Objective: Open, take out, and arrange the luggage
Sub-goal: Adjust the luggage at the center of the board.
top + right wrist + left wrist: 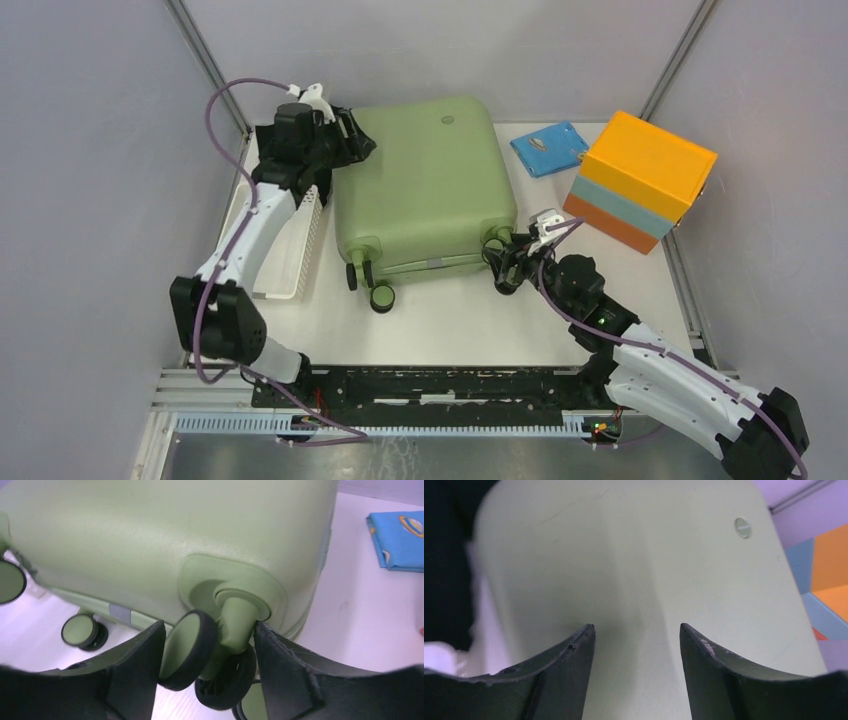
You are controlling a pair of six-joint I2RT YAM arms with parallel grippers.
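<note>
left gripper (636, 626) hanging open, luggage (425, 185) shell just ahead | right gripper (210, 624) straddling wheel (187, 645), possibly clamping, cannot tell | best: steadying wheel while left is probing shell edge

The luggage (425, 180) is plain sage green, its wheels (187, 647) green-faced with black tyres. The box (640, 180) is orange with a light-blue band, the flat packet (550, 148) bright blue with a printed planet. The perforated basket (308, 240) and the table (450, 320) are white.
</note>
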